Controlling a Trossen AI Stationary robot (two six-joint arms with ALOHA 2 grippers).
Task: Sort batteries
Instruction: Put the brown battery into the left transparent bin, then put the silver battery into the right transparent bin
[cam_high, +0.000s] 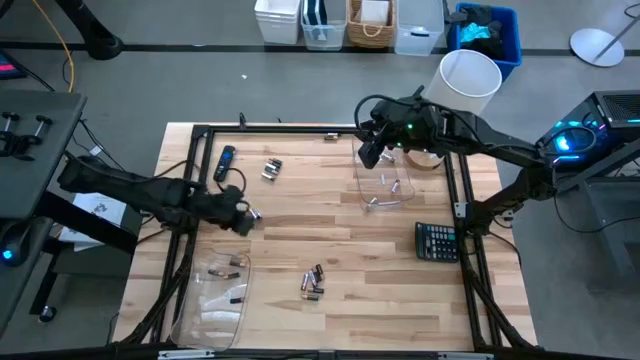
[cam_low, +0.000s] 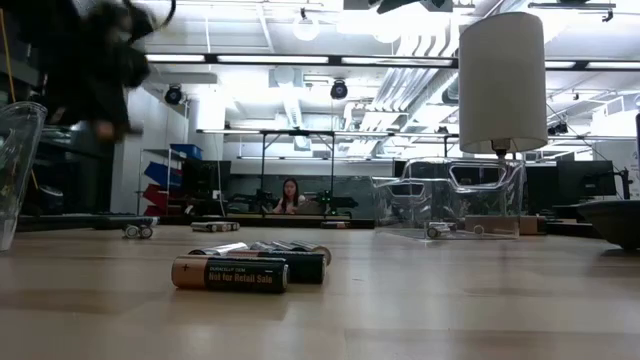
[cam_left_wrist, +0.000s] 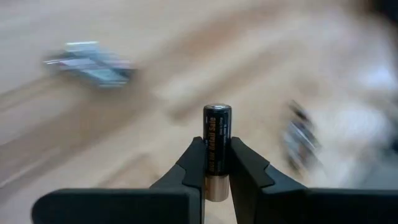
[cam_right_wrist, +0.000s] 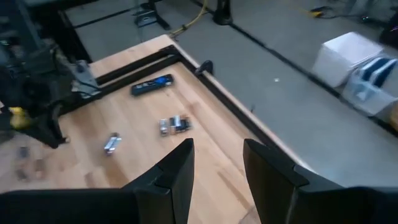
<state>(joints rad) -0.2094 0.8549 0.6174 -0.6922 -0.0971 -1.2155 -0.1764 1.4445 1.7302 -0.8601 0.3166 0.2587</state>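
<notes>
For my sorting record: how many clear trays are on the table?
2. One clear tray lies near the table's front left corner, one clear tray under the right gripper at the back right. Both hold batteries.

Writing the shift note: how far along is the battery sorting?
Done: some batteries lie in the left tray and right tray. In hand: the left hand is shut on a dark battery. Left: loose clusters and. The right hand is open, empty.

Two clear trays (cam_high: 212, 300) — one calculator (cam_high: 436, 241); one remote (cam_high: 225, 163); battery clusters (cam_high: 313, 283) too small to count.
</notes>
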